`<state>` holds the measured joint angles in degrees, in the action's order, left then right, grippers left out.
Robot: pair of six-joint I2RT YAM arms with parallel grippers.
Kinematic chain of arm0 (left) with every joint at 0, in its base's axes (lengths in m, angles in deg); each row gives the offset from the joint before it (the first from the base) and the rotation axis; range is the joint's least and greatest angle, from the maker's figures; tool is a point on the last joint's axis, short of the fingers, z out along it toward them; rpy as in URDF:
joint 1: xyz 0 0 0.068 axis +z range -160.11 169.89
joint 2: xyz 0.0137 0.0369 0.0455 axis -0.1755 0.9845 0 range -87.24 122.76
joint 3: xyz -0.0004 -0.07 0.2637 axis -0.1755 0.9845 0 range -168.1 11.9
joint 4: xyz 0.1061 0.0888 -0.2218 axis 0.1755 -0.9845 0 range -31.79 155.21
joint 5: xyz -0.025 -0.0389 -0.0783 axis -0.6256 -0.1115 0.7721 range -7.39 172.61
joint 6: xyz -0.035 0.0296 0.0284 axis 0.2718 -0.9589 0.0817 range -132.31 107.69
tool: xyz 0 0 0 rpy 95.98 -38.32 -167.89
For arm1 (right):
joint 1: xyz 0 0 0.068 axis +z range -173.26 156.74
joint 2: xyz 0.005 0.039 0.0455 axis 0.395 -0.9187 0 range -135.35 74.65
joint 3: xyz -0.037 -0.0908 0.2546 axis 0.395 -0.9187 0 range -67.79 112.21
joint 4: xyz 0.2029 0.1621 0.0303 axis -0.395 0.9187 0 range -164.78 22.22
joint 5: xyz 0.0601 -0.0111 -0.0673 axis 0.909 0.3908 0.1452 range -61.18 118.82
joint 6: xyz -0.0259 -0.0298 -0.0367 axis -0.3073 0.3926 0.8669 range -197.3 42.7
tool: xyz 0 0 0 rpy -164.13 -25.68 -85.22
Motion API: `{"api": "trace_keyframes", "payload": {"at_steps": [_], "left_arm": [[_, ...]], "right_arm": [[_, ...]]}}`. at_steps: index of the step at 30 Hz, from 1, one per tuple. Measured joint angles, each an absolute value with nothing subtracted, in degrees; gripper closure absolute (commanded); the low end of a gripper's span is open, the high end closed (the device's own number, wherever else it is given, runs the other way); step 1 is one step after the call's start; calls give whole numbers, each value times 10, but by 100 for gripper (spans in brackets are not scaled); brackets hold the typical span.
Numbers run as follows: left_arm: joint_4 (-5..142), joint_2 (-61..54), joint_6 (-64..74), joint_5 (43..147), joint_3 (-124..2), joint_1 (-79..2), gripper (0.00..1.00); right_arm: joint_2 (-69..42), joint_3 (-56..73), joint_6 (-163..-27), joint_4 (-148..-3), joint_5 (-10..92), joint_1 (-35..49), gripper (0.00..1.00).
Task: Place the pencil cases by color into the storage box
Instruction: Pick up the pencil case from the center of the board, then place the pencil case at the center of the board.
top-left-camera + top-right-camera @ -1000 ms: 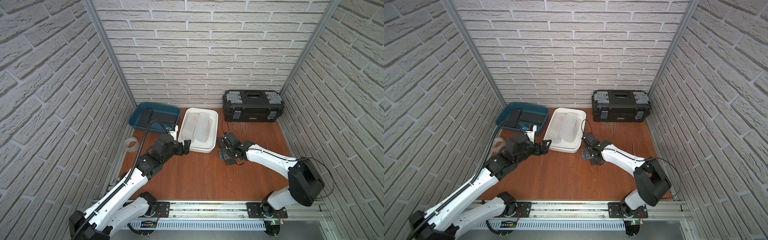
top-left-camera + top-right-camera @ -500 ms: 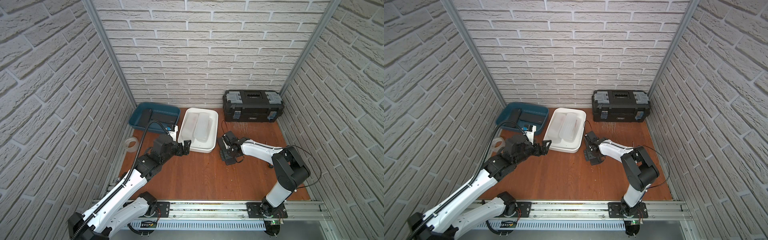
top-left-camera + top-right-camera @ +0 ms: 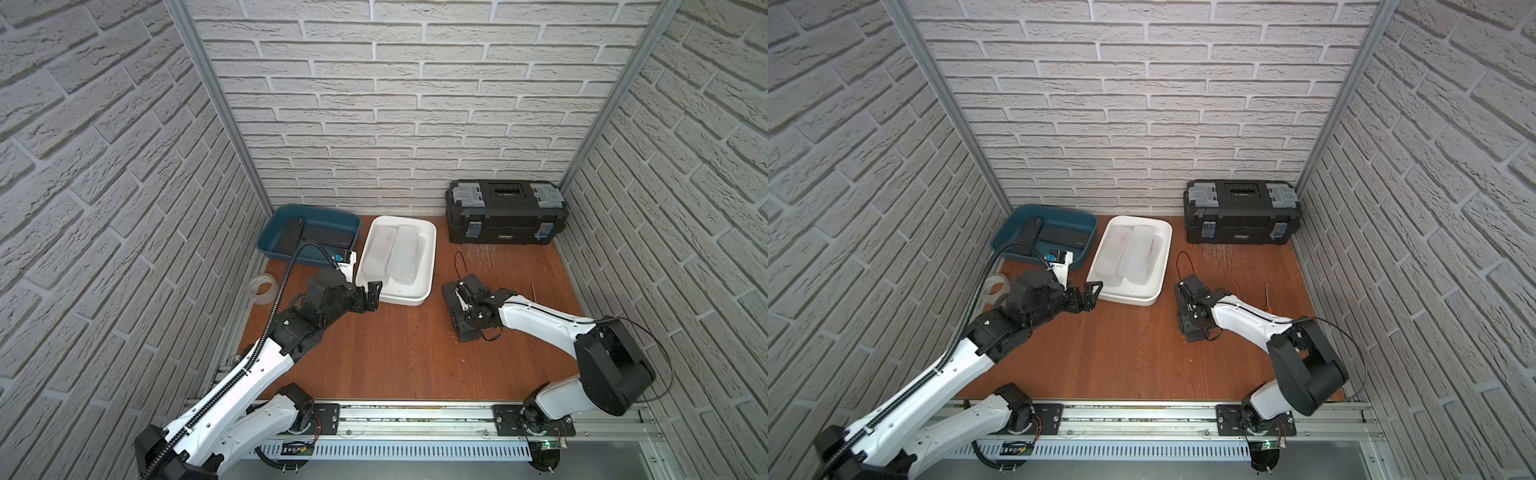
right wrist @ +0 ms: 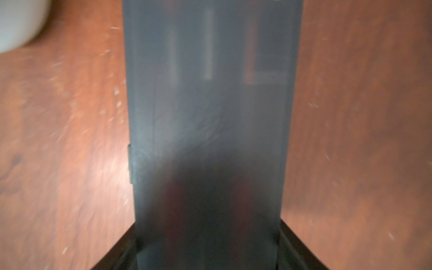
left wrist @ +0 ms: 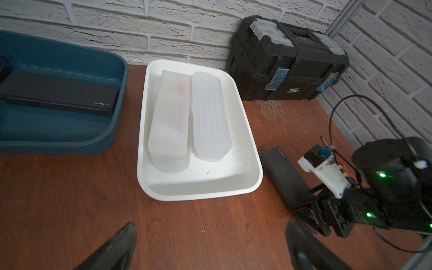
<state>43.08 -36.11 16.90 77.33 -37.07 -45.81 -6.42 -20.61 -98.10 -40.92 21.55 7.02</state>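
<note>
A thin black pencil case (image 3: pixel 448 291) (image 4: pixel 210 105) lies on the wooden table to the right of the white storage box (image 3: pixel 430 249). My right gripper (image 3: pixel 465 309) (image 4: pixel 208 245) is shut on it, one jaw on each long side. The white box holds two frosted white pencil cases (image 3: pixel 405 253) (image 5: pixel 209 112), side by side. Inside the blue storage box (image 3: pixel 270 243) lie two black pencil cases (image 3: pixel 328 237) (image 5: pixel 58 95). My left gripper (image 3: pixel 372 295) (image 5: pixel 210 229) hangs open and empty just off the white box's near left corner.
A black toolbox (image 3: pixel 505 212) stands against the back wall at the right. A clear tape roll (image 3: pixel 262 289) sits by the left wall. A thin stick-like tool (image 3: pixel 1266 297) lies on the table just beyond my right forearm. Brick walls close in three sides.
My right gripper's jaws have closed onto the black pencil case on the table, and that arm's elbow has swung. The left arm has stayed still.
</note>
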Motion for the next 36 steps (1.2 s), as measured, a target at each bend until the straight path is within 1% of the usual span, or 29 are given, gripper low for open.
{"api": "trace_keyframes", "payload": {"at_steps": [5,9,12,15,18,21,25,31,36], "left_arm": [[410,-353,160,773,-401,-454,2],[391,-354,158,773,-416,-436,2],[368,-357,161,780,-424,-400,2],[345,-366,172,792,-424,-345,2],[319,-378,187,812,-424,-285,2],[292,-389,203,830,-425,-229,2],[246,-396,234,843,-434,-161,2],[190,-415,280,857,-444,-80,2],[159,-430,301,884,-444,-33,2]], "right_arm": [[36,-194,-993,-366,172,126,41],[77,-172,-997,-335,140,180,41],[86,-151,-997,-325,127,221,41],[75,-130,-996,-325,118,266,40],[31,-96,-994,-332,109,317,40],[-40,-54,-987,-350,105,371,40],[-169,19,-962,-374,109,427,39],[-333,113,-903,-402,137,456,39],[-402,163,-850,-402,156,452,38]]}}
